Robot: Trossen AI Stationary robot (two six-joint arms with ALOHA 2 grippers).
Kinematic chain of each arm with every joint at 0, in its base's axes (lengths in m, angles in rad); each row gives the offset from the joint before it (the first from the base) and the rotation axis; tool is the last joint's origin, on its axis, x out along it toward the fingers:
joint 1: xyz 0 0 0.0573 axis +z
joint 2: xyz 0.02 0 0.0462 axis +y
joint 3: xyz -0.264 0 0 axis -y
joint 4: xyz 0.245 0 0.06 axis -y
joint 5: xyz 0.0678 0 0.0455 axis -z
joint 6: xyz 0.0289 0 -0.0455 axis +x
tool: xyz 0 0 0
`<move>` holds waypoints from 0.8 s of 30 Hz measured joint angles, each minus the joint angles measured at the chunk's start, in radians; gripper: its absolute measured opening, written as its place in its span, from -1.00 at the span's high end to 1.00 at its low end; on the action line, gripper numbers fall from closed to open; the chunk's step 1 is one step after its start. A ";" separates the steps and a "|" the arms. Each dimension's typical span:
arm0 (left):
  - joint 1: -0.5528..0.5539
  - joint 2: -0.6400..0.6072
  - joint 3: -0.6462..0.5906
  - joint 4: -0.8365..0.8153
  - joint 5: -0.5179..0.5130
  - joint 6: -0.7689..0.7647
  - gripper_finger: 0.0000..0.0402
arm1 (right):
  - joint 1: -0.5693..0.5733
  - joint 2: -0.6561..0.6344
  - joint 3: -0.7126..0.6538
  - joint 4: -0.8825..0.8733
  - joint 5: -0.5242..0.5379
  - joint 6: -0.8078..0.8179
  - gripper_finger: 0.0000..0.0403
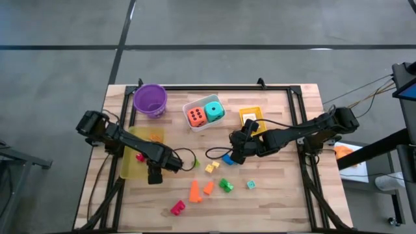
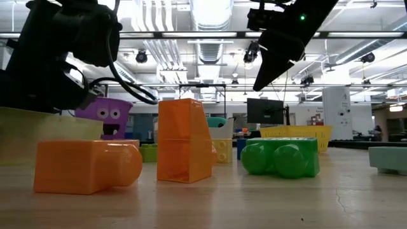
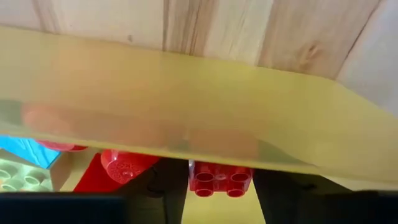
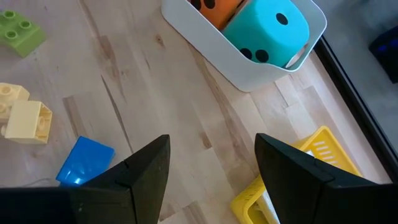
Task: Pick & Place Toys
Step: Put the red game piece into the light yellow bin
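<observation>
My left gripper is at the near right corner of the flat yellow tray and is shut on a red block. More red pieces lie beside it. My right gripper is open and empty above the table's middle, right beside a blue block, which also shows in the high view. An orange die and a teal die sit in the white tray. Loose yellow, green, orange and red blocks lie on the table. My left gripper has the red block's two opposite sides between its two fingers, the studs facing the wrist camera. The translucent tray wall crosses in front. I cannot tell whether the block is lifted or rests in the tray.
A purple bowl stands at the far left. A small yellow basket stands right of the white tray. A black frame runs along the table's far and side edges. Bare wood lies at the near right.
</observation>
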 joint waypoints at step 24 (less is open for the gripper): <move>0.001 -0.001 0.001 0.001 0.045 -0.059 0.12 | 0.000 0.000 0.000 0.009 -0.004 -0.003 -0.16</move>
